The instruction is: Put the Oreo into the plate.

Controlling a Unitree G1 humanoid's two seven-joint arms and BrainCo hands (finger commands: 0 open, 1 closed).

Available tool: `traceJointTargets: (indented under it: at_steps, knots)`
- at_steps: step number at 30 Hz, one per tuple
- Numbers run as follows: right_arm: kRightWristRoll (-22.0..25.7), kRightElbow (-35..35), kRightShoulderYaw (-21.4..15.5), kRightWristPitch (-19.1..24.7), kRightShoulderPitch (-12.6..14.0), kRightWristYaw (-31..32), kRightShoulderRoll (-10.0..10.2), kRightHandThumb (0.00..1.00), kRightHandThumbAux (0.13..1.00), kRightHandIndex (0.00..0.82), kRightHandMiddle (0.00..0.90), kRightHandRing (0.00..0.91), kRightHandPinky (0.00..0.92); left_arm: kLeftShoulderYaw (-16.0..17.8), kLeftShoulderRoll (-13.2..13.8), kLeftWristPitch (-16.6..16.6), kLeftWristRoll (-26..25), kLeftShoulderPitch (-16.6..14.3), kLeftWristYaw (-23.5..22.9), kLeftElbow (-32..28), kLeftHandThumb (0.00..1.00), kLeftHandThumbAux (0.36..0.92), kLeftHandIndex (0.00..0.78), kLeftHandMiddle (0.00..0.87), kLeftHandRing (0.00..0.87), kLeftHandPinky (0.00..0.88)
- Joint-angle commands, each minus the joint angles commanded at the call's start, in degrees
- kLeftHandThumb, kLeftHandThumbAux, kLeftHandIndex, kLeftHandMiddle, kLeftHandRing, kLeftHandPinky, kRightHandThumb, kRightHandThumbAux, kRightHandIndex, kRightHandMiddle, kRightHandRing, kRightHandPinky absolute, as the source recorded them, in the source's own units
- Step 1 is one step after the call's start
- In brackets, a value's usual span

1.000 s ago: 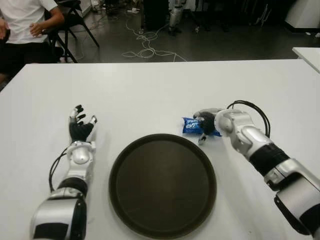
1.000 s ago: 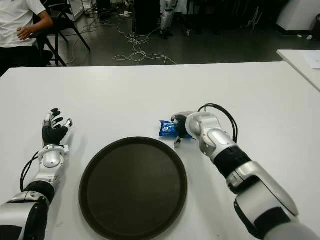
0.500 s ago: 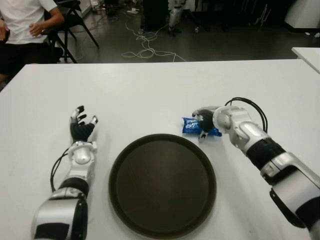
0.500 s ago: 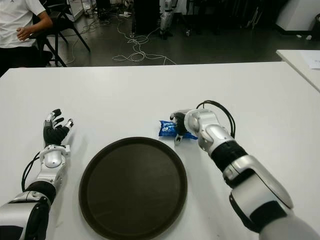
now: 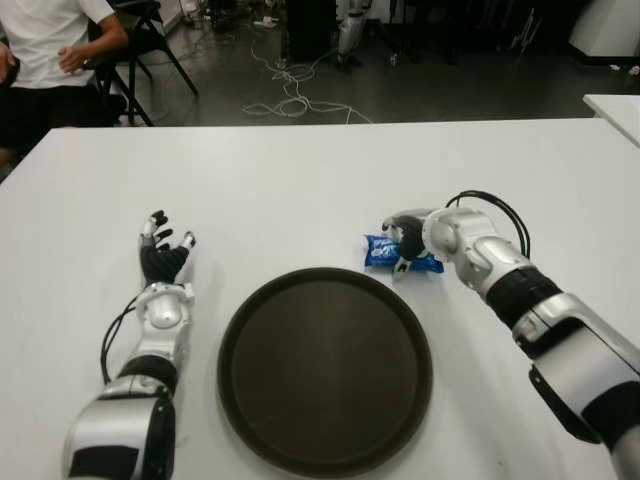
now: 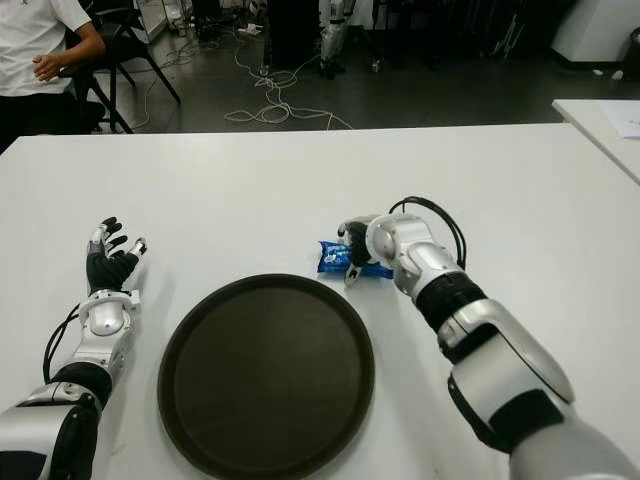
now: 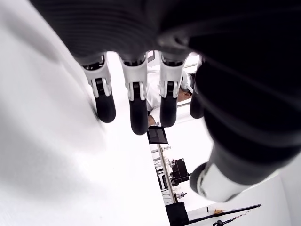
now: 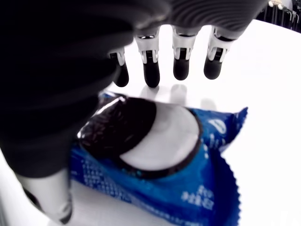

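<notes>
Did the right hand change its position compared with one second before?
Yes. The right hand has shifted slightly away from the plate, farther up the table, over the Oreo packet.

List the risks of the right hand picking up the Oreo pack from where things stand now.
1. The right hand is over the blue Oreo pack with its fingers extended past it, not closed; the flat, glossy wrapper may slide on the white table rather than lift.
2. The pack lies just beyond the rim of the round dark brown plate, so a low carry might snag there.
</notes>
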Motion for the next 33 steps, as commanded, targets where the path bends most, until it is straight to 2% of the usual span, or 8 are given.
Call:
traceJointTargets:
  at_steps: [11,13,16,17,18,21,28,33]
  knots:
    - [-1.0,4.0,0.7,-2.3,-0.5,-7.0,0.3,0.0,0.791,0.067,0.11,0.094,0.045,-0.3,0.0,0.1,0.3,0.1,0.0,-0.2,0.105,0.767,0.159,0.159,0.145,0.12]
    - [-1.5,4.4,0.7,-3.7,0.1,-11.7,0.1,0.0,0.835,0.139,0.167,0.167,0.157,-0.4,0.1,0.0,0.5,0.1,0.2,-0.2,0.095,0.76,0.159,0.158,0.144,0.119]
    - [-1.8,5.3,0.8,-4.9,0.3,-15.9,0.0,0.01,0.874,0.215,0.215,0.223,0.246,-0.6,0.3,-0.1,0.8,0.1,0.5,-0.2,0.089,0.759,0.158,0.159,0.145,0.119]
    - [-1.8,5.5,0.8,-5.3,0.4,-17.1,0.0,0.251,0.826,0.287,0.25,0.256,0.286,-0.7,0.3,-0.1,0.9,0.1,0.7,-0.2,0.085,0.758,0.155,0.159,0.145,0.119]
    - [-2.0,5.9,1.0,-5.7,0.4,-18.6,-0.1,0.406,0.795,0.333,0.272,0.278,0.311,-0.8,0.4,-0.1,1.0,0.2,0.8,-0.1,0.082,0.758,0.153,0.159,0.145,0.118]
    - [-2.7,6.8,1.8,-6.8,0.4,-21.9,-0.3,0.595,0.755,0.391,0.311,0.308,0.333,-1.0,0.5,-0.3,1.3,0.2,0.9,-0.1,0.077,0.76,0.153,0.164,0.151,0.126]
    - [-3.1,9.4,2.6,-7.6,0.0,-26.2,0.3,0.68,0.735,0.418,0.351,0.344,0.371,-1.3,0.7,-0.6,1.7,0.2,0.9,0.0,0.076,0.758,0.149,0.163,0.155,0.129]
    - [-2.5,10.8,2.1,-8.2,0.1,-28.6,0.8,0.692,0.735,0.418,0.434,0.441,0.48,-1.2,0.9,-0.9,1.7,0.4,0.6,0.1,0.078,0.763,0.139,0.162,0.147,0.115]
